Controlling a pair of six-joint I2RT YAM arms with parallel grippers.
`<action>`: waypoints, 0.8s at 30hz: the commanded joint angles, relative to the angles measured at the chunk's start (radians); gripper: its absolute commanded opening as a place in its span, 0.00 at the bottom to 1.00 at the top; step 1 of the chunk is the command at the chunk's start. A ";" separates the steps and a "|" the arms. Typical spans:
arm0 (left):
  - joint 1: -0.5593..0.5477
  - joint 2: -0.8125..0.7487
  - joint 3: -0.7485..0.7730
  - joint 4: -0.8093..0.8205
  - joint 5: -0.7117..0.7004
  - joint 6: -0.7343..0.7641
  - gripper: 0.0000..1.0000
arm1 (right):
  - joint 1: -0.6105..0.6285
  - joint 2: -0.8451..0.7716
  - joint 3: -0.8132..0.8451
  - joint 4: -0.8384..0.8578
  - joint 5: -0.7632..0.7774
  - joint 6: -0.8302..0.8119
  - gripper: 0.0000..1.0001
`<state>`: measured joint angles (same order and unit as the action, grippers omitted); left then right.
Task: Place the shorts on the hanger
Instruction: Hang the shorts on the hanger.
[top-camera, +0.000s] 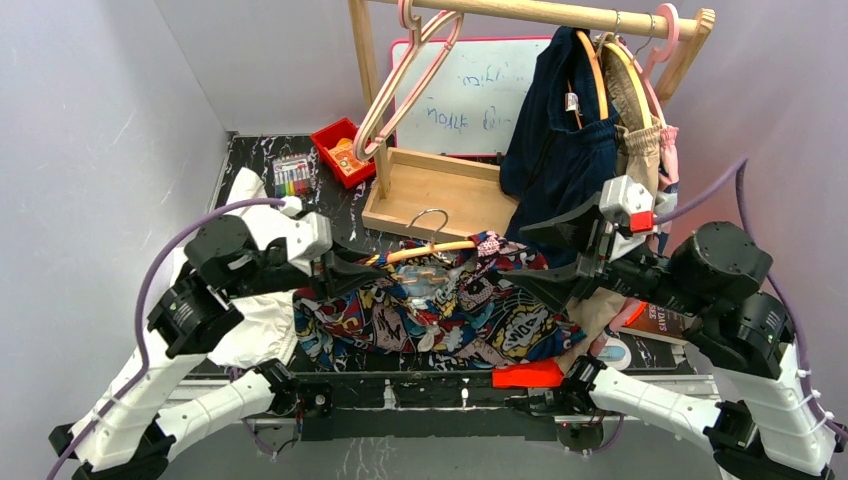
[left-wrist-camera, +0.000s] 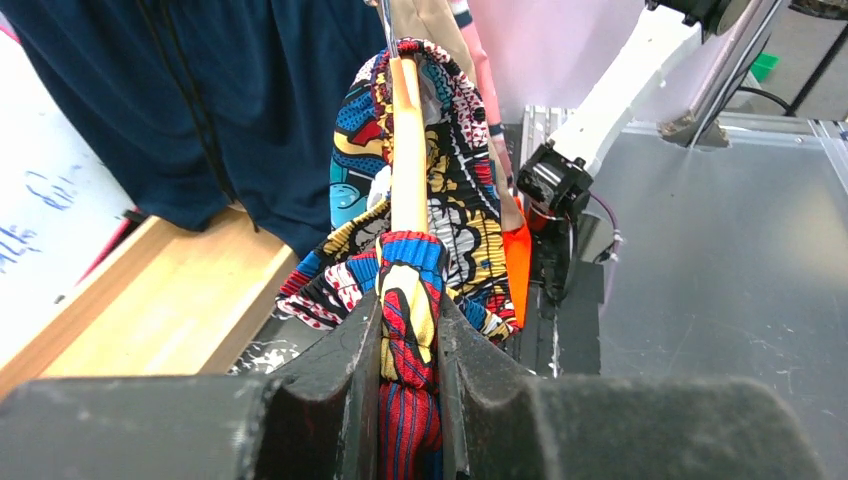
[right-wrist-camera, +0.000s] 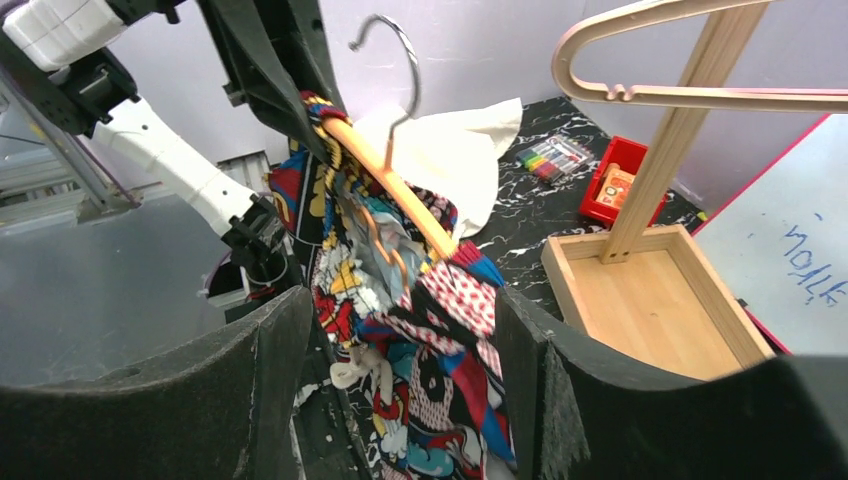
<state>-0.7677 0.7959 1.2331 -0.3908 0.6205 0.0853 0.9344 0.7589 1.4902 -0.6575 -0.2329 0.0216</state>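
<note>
The comic-print shorts (top-camera: 450, 315) hang draped over the light-orange hanger (top-camera: 432, 250), whose silver hook (top-camera: 432, 220) points up. My left gripper (top-camera: 378, 268) is shut on the shorts' fabric where it wraps the hanger's left end; in the left wrist view the fingers (left-wrist-camera: 355, 350) pinch red-and-yellow cloth (left-wrist-camera: 410, 300) below the bar (left-wrist-camera: 408, 150). My right gripper (top-camera: 512, 250) stands open at the hanger's right end. In the right wrist view its jaws (right-wrist-camera: 400, 340) straddle the hanging shorts (right-wrist-camera: 440, 390) without closing, below the bar (right-wrist-camera: 390, 185). A white drawstring (right-wrist-camera: 365, 370) dangles.
Behind stands a wooden clothes rack with a tray base (top-camera: 430, 190), pink hangers (top-camera: 410, 80) and a dark navy garment (top-camera: 560, 150). A whiteboard (top-camera: 470, 100), red box (top-camera: 340, 150) and markers (top-camera: 292, 175) sit at the back. A white cloth (top-camera: 255, 335) lies at left.
</note>
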 joint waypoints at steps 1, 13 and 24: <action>0.002 -0.059 0.057 0.074 -0.049 -0.005 0.00 | 0.003 -0.010 -0.013 0.014 0.049 -0.022 0.75; 0.002 -0.042 0.292 -0.006 -0.034 0.029 0.00 | 0.003 0.065 0.200 0.027 -0.090 -0.045 0.75; 0.002 0.006 0.325 -0.026 0.009 0.041 0.00 | 0.003 0.163 0.324 0.079 -0.187 -0.040 0.75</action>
<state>-0.7677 0.7807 1.5833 -0.4755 0.5991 0.1246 0.9344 0.8761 1.8690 -0.6155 -0.3798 -0.0086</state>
